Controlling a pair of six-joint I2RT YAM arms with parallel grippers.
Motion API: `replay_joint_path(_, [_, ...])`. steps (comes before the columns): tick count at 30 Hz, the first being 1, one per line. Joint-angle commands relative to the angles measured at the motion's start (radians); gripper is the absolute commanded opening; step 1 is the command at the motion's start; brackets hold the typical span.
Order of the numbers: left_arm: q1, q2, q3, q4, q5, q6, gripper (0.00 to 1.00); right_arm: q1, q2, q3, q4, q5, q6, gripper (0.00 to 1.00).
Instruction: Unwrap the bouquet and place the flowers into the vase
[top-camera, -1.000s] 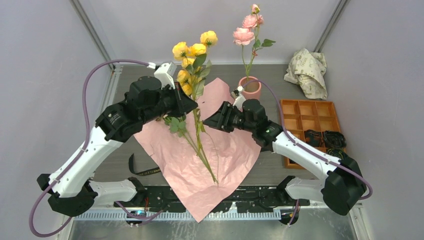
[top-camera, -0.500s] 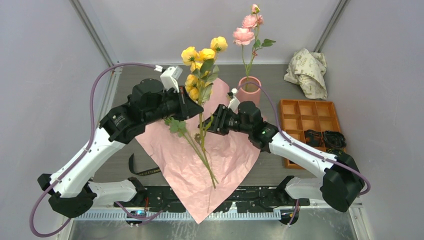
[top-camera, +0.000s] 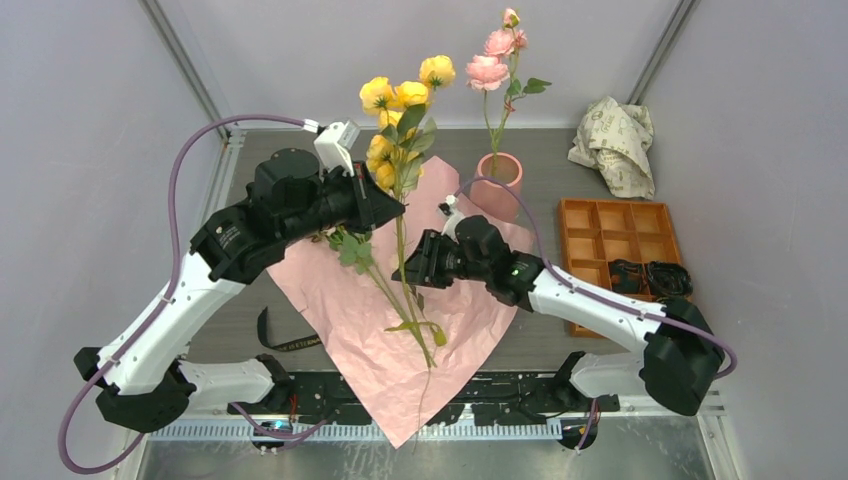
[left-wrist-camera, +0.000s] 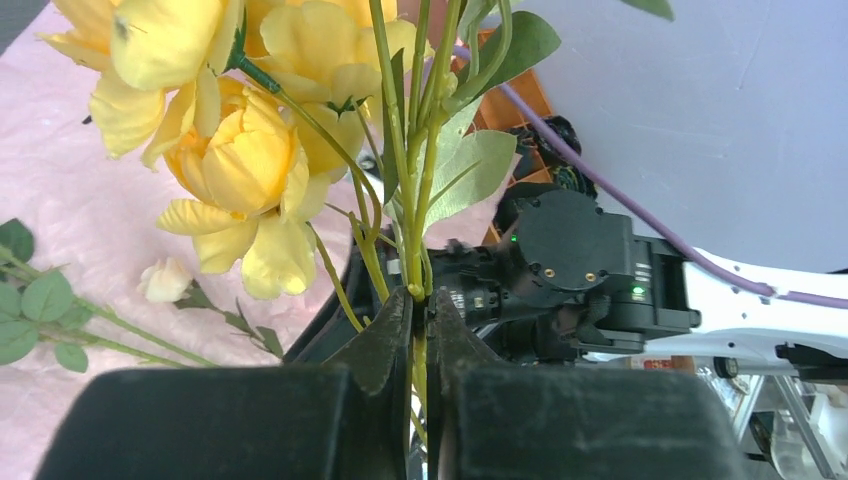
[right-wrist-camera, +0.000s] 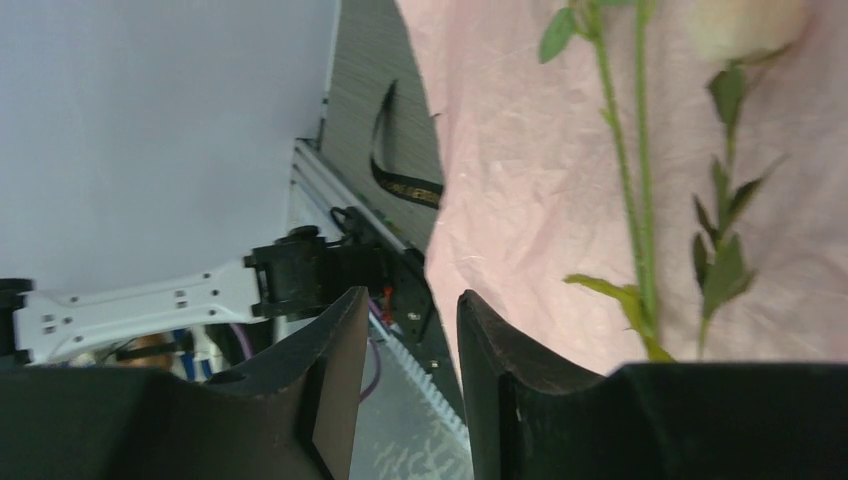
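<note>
Flowers (top-camera: 400, 120) with yellow heads stand upright above the left claw (top-camera: 395, 208), which is clamped on their stems; only its wrist view shows the stems squeezed between the fingers (left-wrist-camera: 385, 345). The right claw (top-camera: 405, 272), just below it, gapes empty, and its own view shows the stems beside the jaws, not between them. Beyond the right claw stands the vase (top-camera: 497, 183), holding a pink rose (top-camera: 488, 70). Paper (top-camera: 470, 310) lies under both claws on a grey table (top-camera: 560, 165), with pale walls (top-camera: 90, 150) around.

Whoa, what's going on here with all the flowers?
Two robot arms are putting unwrapped flowers into a vase. The left arm holds a bunch of yellow flowers above the pink paper, jaws shut on the stems. The right arm reaches in lower down, jaws open and gripping nothing. One pink flower stands in the vase already.
</note>
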Motion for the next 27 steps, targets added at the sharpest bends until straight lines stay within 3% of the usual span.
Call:
replay_joint_path(1, [-0.003, -0.016, 0.073, 0.013, -0.085, 0.040, 0.03, 0.006, -0.119, 0.036, -0.148, 0.167, -0.104, 0.43])
replay_joint_path(7, [-0.004, 0.073, 0.263, 0.022, -0.234, 0.106, 0.02, 0.006, -0.303, 0.125, -0.393, 0.407, -0.225, 0.43])
replay_joint_path(12, [-0.003, 0.184, 0.338, 0.202, -0.308, 0.197, 0.00, 0.006, -0.451, 0.188, -0.553, 0.598, -0.290, 0.45])
replay_joint_path(18, [-0.014, 0.334, 0.455, 0.426, -0.314, 0.313, 0.00, 0.006, -0.605, 0.197, -0.625, 0.804, -0.320, 0.49])
replay_joint_path(27, [-0.180, 0.518, 0.597, 0.814, -0.494, 0.764, 0.00, 0.006, -0.723, 0.166, -0.655, 0.947, -0.334, 0.51])
